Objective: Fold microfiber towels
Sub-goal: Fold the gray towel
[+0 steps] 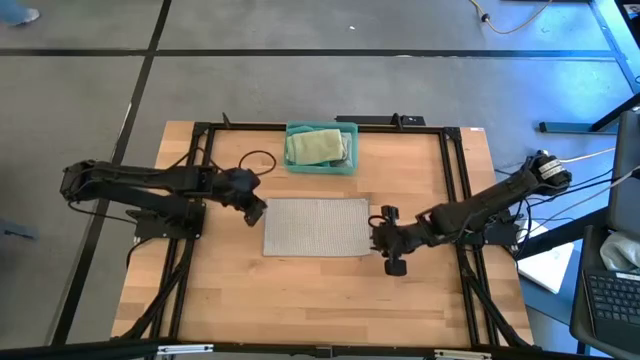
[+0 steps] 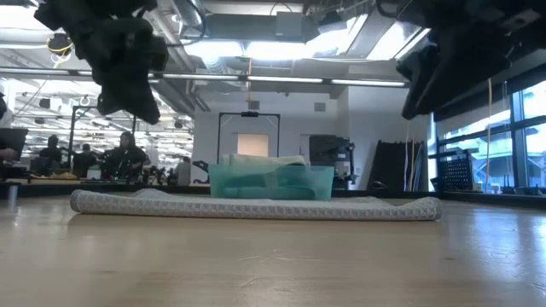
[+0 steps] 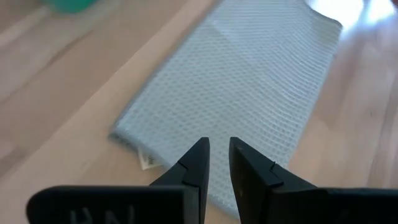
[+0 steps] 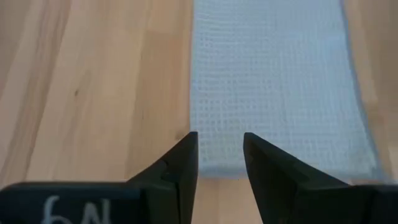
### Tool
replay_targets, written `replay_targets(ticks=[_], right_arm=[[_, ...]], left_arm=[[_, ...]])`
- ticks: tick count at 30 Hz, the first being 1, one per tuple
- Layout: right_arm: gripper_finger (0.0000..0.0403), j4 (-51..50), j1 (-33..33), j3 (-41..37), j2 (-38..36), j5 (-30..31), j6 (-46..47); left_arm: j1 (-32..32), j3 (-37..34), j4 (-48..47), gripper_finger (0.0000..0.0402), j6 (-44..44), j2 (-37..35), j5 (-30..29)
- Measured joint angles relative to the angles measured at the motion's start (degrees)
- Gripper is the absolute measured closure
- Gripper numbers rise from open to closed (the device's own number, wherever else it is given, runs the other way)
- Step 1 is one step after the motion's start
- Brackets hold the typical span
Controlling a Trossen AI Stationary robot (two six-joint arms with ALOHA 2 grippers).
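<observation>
Grey towel (image 1: 316,227) lies flat mid-bench (image 1: 300,300) between both grippers — left gripper (image 3: 219,163) jaws narrowly parted, right gripper (image 4: 220,163) jaws wider, both empty. Overhead and low views show green towel (image 1: 316,146) in bin (image 1: 322,167).

grey towel (image 1: 317,227) folded flat, green towel (image 1: 315,146) binned

Bin (image 3: 69,5) blurred, cut off

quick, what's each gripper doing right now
left gripper: open by a narrow gap, holding nothing, over the grey towel.
right gripper: open, holding nothing, at the towel's other end.
</observation>
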Motion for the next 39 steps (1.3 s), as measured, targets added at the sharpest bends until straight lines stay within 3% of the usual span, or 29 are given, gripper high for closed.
replay_targets(ticks=[7, 10, 15, 21, 27, 31, 35, 39], right_arm=[[0.0266, 1.1, 1.6, -0.9, 6.2, -4.2, 0.9], [0.0265, 2.8, 1.6, -0.8, 8.6, -4.2, 0.5], [0.0265, 4.2, 0.8, -0.8, 12.3, -4.3, -4.3], [0.0265, 6.1, -0.6, 2.8, 13.4, -4.6, -2.2], [0.0262, 7.3, -0.7, 10.4, 14.3, -0.6, -1.4], [0.024, 7.5, -2.0, 13.6, 17.9, 0.3, -0.8], [0.0208, 7.6, -3.1, 17.0, 22.0, 0.3, 2.7], [0.019, 7.9, -3.7, 22.0, 25.6, 0.3, 3.5]], left_arm=[[-9.3, 0.0, 8.3, 0.035, 2.7, 4.0, -2.3], [-14.4, 0.1, 7.8, 0.035, 6.9, 6.4, -1.8], [-20.7, 0.0, 7.1, 0.0345, 6.2, 9.7, -1.8], [-27.0, 0.0, 6.7, 0.0329, 10.3, 12.1, -1.4], [-31.0, 0.0, 10.8, 0.0292, 23.5, 11.9, -4.4], [-32.6, 0.0, 9.4, 0.0253, 29.6, 14.6, -4.1], [-33.1, 0.0, 8.3, 0.0213, 30.9, 19.3, -4.6], [-32.6, 0.0, 8.5, 0.0191, 27.9, 24.0, -9.6]])
